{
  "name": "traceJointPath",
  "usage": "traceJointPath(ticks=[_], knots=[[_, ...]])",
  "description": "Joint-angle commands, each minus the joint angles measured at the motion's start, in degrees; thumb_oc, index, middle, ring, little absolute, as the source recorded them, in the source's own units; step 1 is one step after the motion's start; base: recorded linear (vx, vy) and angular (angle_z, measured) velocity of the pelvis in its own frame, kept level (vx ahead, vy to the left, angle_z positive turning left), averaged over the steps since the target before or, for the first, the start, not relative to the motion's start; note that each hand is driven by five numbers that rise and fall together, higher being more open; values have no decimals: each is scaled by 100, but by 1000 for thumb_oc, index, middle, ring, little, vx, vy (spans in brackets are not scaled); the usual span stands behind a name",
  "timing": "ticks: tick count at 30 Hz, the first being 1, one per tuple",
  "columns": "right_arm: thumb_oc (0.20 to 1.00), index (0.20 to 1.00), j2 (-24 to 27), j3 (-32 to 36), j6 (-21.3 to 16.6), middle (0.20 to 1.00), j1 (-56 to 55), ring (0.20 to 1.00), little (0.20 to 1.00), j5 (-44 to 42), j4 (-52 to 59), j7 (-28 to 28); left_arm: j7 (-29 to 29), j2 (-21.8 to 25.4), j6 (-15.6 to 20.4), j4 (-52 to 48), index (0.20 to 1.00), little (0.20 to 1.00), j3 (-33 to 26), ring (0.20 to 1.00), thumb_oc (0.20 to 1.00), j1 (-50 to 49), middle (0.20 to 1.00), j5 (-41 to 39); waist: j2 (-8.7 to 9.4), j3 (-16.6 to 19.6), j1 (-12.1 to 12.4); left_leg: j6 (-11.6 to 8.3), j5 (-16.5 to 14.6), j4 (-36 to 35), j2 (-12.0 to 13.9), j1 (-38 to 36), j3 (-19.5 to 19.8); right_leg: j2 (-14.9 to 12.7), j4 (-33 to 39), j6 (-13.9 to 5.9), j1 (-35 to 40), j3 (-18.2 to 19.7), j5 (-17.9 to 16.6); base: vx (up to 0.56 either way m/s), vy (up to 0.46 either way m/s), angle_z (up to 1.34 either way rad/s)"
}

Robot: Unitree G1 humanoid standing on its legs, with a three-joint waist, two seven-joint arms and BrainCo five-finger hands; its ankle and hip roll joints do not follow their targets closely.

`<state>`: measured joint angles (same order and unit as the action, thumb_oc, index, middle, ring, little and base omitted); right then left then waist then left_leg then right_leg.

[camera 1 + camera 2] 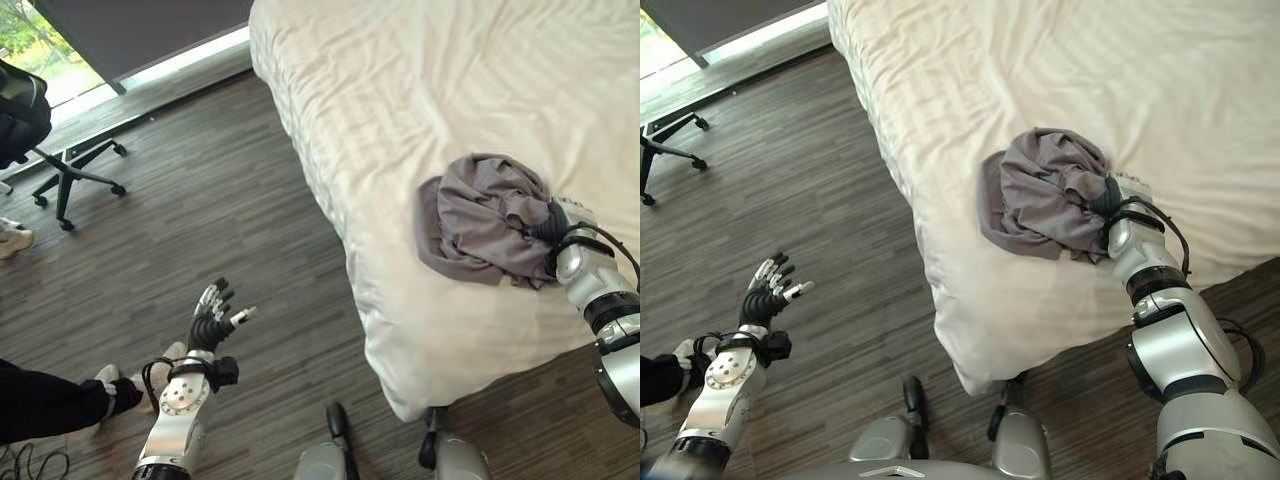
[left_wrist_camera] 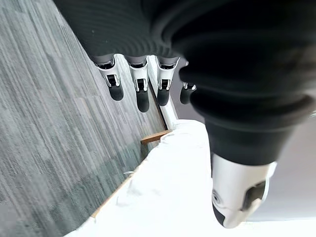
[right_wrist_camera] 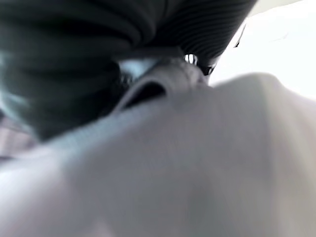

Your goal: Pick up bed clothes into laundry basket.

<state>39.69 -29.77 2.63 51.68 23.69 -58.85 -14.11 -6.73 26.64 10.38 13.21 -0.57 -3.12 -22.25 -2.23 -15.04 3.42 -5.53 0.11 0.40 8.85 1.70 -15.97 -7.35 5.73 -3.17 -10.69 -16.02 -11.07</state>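
Now right robot hand (image 1: 1108, 204) is buried in grey garment (image 1: 1045, 193) on bed (image 1: 970, 60)

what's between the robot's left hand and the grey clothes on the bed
In the left eye view, bare wood floor and the white bed's edge separate the left hand from the grey clothes.

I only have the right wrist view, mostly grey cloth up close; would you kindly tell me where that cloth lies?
Observer: The crumpled grey fabric garment lies on the white-sheeted bed, near its edge, with the right hand against its side.
Operator: Thank you; where is the left hand?
Observer: The left hand hangs over the dark wooden floor, fingers spread, holding nothing.
Operator: What else stands on that floor?
Observer: A black wheeled office chair, away from the bed.
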Motion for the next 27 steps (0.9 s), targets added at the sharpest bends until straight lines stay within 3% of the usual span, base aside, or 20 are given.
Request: traceJointPath(ticks=[1,2,4,6,7,9,10,13,16,17,18,19,22,27], knots=[[200,200,735,-342,36,200,672,200,200,-8,899,-224,-340,53,392,-170,1000,1000,-199,1000,1000,-67,1000,-123,583,17,238,-246,-551,1165,-396,149,1823,-104,-73,-490,366,618,449,27,162,-104],[200,200,740,-336,39,200,671,200,200,-9,906,-221,-341,54,392,-169,1000,1000,-197,1000,1000,-60,1000,-122,602,14,235,-240,-516,1143,-420,154,1822,-128,-73,-494,353,621,435,22,102,-129],[200,200,1019,-164,48,200,721,200,200,-118,1211,-295,-381,3,381,-65,1000,1000,-216,1000,1000,-73,1000,-155,777,180,182,-101,-751,667,-408,-279,2019,-60,-73,-529,350,742,362,-7,112,-156],[200,200,1590,416,93,200,339,200,200,-198,1765,-338,-361,-8,324,28,1000,1000,-208,1000,1000,-30,1000,-162,887,340,1,-116,-656,140,-145,-661,1665,-130,-89,-598,350,634,292,-57,169,-59],[200,200,1590,416,93,200,339,200,200,-198,1765,-338,-361,-8,324,28,1000,1000,-208,1000,1000,-30,1000,-162,887,340,1,-116,-656,140,-145,-661,1665,-130,-89,-598,350,634,292,-34,170,2],[200,200,2013,1392,153,200,-519,200,200,-250,2750,-524,-419,-98,232,122,1000,1000,-325,1000,1000,31,1000,-56,1012,523,-284,-62,-535,-409,-217,-1046,1386,-273,-98,-810,354,572,71,-53,268,-17],[200,200,2020,1550,174,200,-688,200,200,-229,2840,-505,-421,-57,229,121,1000,1000,-282,1000,1000,40,1000,-54,1046,512,-224,-58,-512,-451,-224,-1085,1374,-277,-95,-815,369,582,70,-116,302,-40],[200,200,2184,3070,170,200,-2155,200,200,-391,3618,-718,-436,-19,191,-65,1000,1000,-465,1000,1000,99,1000,200,1211,549,-470,31,-483,-540,-348,-1136,1181,-421,-144,-1055,317,666,-315,-142,182,-16],[200,200,2077,3757,148,200,-2859,200,200,-416,3936,-806,-428,49,142,-185,1000,1000,-470,1000,1000,112,1000,276,1198,474,-447,86,-408,-540,-295,-1149,993,-449,-354,-1032,289,405,-187,-160,91,-28],[200,200,2047,3919,113,200,-3046,200,200,-439,3987,-826,-419,65,121,-243,1000,1000,-497,1000,1000,106,1000,292,1161,465,-428,89,-352,-540,-242,-1124,808,-534,-502,-965,336,49,-23,-360,125,-102],[200,200,2002,4168,53,200,-3407,200,200,-473,4049,-833,-387,83,97,-420,1000,1000,-544,1000,1000,44,1000,326,1125,486,-407,111,-199,-540,-163,-1022,460,-685,-891,-808,516,-596,240,-521,173,-189],[200,200,1901,4358,28,200,-3720,200,200,-465,4084,-794,-384,99,99,-650,1000,1000,-650,1000,1000,-47,1000,384,1117,551,-392,148,-148,-540,-121,-966,277,-727,-1186,-792,689,-697,351,-505,160,-166],[200,200,1701,4712,18,200,-4294,200,200,-329,4340,-664,-408,51,116,-933,1000,1000,-863,1000,1000,-124,1000,382,1052,635,-400,229,-29,-526,-90,-820,41,-775,-1646,-741,877,-441,556,-316,74,-107],[200,200,1398,4947,-5,200,-4643,200,200,-170,4613,-623,-601,-3,280,-1629,1000,1000,-1199,1000,1000,-96,1000,272,991,778,-322,261,104,-446,-16,-648,-524,-1068,-1925,-718,1304,-655,644,-197,-7,-128]])
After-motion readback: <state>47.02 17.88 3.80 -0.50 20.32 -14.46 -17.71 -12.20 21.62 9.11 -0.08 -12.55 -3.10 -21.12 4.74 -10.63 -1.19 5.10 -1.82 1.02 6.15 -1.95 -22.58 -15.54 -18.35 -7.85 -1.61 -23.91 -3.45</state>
